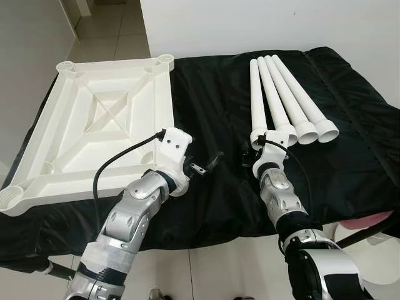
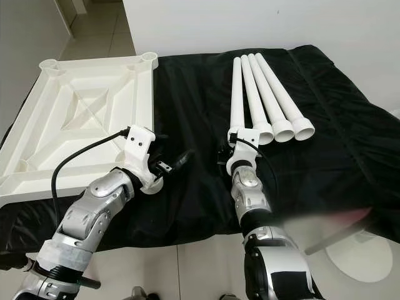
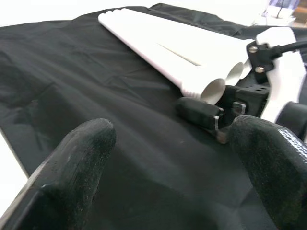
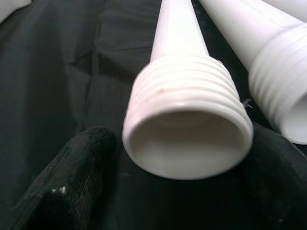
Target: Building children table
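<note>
The white square tabletop (image 1: 100,119) lies upside down on the black cloth at the left, with round sockets at its corners. Several white legs (image 1: 284,94) lie side by side at the right, threaded ends toward me. My right gripper (image 1: 265,140) is at the near end of the leftmost leg (image 4: 184,96), open. Its black fingers (image 4: 72,177) stand on either side of the threaded end, and a small gap shows on one side. My left gripper (image 1: 209,164) hovers open over the bare cloth between tabletop and legs, with nothing between its fingers (image 3: 81,158).
The black cloth (image 1: 350,162) covers a low surface whose front edge runs just below my forearms. A white wall stands behind it. Tiled floor (image 1: 112,31) shows at the far left and below the front edge. A white and pink object (image 1: 375,231) sits at the lower right.
</note>
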### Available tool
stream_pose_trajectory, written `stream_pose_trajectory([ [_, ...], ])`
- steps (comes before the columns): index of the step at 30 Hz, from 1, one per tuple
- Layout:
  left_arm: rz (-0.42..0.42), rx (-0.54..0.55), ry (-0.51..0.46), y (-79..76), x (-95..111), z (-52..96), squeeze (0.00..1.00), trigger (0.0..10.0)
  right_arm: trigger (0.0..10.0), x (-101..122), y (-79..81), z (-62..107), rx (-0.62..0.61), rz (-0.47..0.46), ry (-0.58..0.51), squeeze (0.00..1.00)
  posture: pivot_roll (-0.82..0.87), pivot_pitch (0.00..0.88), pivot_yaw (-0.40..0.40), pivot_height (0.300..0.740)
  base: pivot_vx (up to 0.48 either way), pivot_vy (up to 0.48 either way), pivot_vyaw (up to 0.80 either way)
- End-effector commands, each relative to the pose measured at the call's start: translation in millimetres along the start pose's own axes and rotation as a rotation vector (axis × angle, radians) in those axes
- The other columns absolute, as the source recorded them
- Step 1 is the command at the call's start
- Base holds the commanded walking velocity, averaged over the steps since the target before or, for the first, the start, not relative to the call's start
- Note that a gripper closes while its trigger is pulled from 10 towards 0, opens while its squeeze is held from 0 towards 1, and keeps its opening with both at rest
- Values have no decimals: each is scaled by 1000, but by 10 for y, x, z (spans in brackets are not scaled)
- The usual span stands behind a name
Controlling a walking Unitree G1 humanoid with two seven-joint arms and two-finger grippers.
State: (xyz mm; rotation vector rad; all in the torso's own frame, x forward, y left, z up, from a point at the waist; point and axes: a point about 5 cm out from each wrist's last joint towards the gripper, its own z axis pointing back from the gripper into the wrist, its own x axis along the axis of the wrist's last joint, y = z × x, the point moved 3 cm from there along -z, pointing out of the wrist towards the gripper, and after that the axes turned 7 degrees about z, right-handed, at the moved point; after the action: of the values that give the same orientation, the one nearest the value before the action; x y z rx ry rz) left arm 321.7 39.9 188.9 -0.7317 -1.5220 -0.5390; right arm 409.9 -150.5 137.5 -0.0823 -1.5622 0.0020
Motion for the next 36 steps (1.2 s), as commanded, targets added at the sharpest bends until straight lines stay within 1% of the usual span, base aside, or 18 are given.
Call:
stream_pose_trajectory([
  [1, -7, 44, 15, 23, -34, 29, 0, 10000, 10000, -45, 24, -7, 9, -12, 25, 0, 4, 125, 59, 740, 0, 0, 0],
  [4, -7, 42, 18, 7, -33, 26, 0, 10000, 10000, 7, 18, -40, 6, 3, 14, 0, 7, 121, 58, 740, 0, 0, 0],
  [8, -6, 41, 21, 0, -31, 32, 0, 10000, 10000, 22, 20, -53, 6, -2, 13, 0, 9, 118, 56, 740, 0, 0, 0],
  [12, -8, 51, 24, 12, -40, 38, 0, 10000, 10000, 59, 30, -83, -14, 34, 9, 0, 13, 116, 53, 740, 0, 0, 0],
  [17, -12, 67, 18, 33, -29, 37, 0, 10000, 10000, 37, 55, -99, -27, 26, 34, 0, 16, 119, 53, 740, 0, 0, 0],
  [18, 0, 68, 11, 31, -21, 38, 0, 10000, 9333, 40, 59, -100, -30, 24, 32, 0, 17, 123, 56, 740, 0, 0, 0],
  [19, 0, 68, 11, 31, -21, 38, 0, 10000, 9333, 40, 59, -100, -30, 24, 32, 0, 17, 123, 56, 740, 0, 0, 0],
  [20, 9, 70, 4, 27, -11, 40, 0, 10000, 4314, 47, 57, -102, -36, 20, 27, 0, 20, 126, 59, 740, 0, 0, 0],
  [21, 8, 72, 4, 27, -11, 41, 0, 10000, 3451, 49, 55, -103, -40, 17, 27, 0, 20, 126, 59, 740, 0, 0, 0],
  [22, 8, 72, 4, 27, -11, 41, 0, 10000, 3451, 49, 55, -103, -40, 17, 27, 0, 20, 126, 59, 740, 0, 0, 0],
  [23, 6, 72, 5, 27, -13, 42, 0, 10000, 627, 46, 53, -104, -45, 10, 29, 0, 20, 126, 59, 740, 0, 0, 0],
  [24, 5, 74, 6, 25, -13, 43, 0, 10000, 0, 42, 54, -104, -48, 2, 31, 0, 20, 127, 60, 740, 0, 0, 0],
  [29, 3, 75, 6, 28, -12, 44, 0, 10000, 0, 26, 65, -102, -53, -28, 39, 0, 19, 126, 61, 740, 0, 0, 0],
  [34, 2, 76, 3, 41, 2, 31, 0, 10000, 0, 27, 75, -97, -50, -17, 28, 0, 17, 124, 63, 740, 0, 0, 0],
  [35, 1, 80, 2, 48, 5, 27, 0, 10000, 2745, 42, 87, -92, -38, 11, 9, 0, 12, 123, 65, 740, 0, 0, 0],
  [36, 1, 82, 1, 53, 7, 24, 0, 10000, 2745, 53, 97, -88, -29, 31, -5, 0, 12, 123, 65, 740, 0, 0, 0],
])
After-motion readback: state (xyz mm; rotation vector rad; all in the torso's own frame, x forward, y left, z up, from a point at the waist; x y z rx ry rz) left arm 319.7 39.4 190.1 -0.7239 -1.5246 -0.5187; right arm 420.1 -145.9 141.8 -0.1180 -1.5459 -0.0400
